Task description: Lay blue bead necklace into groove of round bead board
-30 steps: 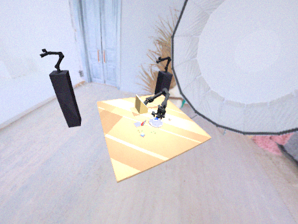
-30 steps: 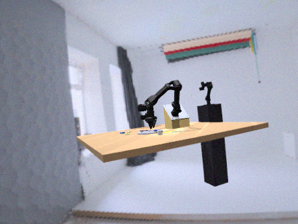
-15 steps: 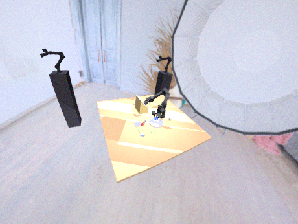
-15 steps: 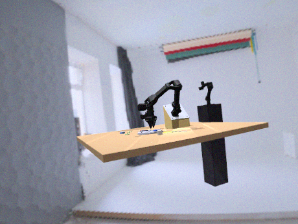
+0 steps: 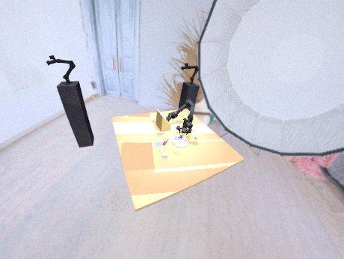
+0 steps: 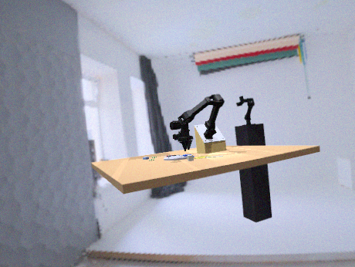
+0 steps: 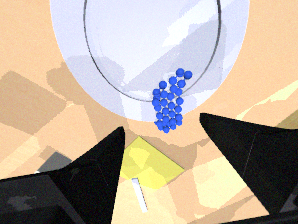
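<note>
The blue bead necklace (image 7: pixel 169 105) (image 5: pixel 180 137) lies bunched in a heap across the near rim of the round bead board (image 7: pixel 125 45) (image 5: pixel 180 144) (image 6: pixel 170 158). In the wrist view its upper beads lie over the dark groove line and its lower beads reach the board's outer edge. The rest of the groove that shows holds no beads. My gripper (image 7: pixel 161 123) (image 6: pixel 186 150) is open and empty. It hangs above the board's edge, with the heap between and beyond its fingertips in the wrist view.
A yellow square (image 7: pixel 150 165) and a small white stick (image 7: pixel 139 195) lie near the board. A grey block (image 6: pixel 190 158) stands beside it. A slanted box (image 5: pixel 163 121) (image 6: pixel 212 147) stands near the arm's base. Small red, blue and green pieces lie on the table (image 5: pixel 179 183).
</note>
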Controlling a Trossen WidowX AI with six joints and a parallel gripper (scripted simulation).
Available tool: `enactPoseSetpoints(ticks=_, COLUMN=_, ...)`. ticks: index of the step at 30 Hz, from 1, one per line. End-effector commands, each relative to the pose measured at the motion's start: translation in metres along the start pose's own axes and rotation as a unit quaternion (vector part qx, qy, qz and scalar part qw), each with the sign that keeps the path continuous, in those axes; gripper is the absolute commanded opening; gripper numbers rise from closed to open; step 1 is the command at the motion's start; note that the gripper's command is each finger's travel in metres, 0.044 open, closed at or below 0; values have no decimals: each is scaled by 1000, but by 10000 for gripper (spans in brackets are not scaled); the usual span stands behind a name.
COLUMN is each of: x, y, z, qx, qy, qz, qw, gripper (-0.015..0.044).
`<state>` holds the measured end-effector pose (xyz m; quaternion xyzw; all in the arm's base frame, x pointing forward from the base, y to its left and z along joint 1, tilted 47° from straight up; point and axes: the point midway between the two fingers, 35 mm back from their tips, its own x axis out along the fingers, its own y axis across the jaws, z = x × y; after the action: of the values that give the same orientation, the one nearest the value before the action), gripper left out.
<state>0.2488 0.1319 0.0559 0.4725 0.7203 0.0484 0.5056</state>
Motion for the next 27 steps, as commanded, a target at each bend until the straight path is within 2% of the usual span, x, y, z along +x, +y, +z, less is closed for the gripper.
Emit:
enactPoseSetpoints(ticks=1, x=-1, y=-2, z=-9, qx=13, qy=2, qz=0, qw=1000, gripper=380)
enactPoseSetpoints(ticks=27, x=33, y=-2, z=-9, qx=12, qy=2, qz=0, qw=1000, gripper=380)
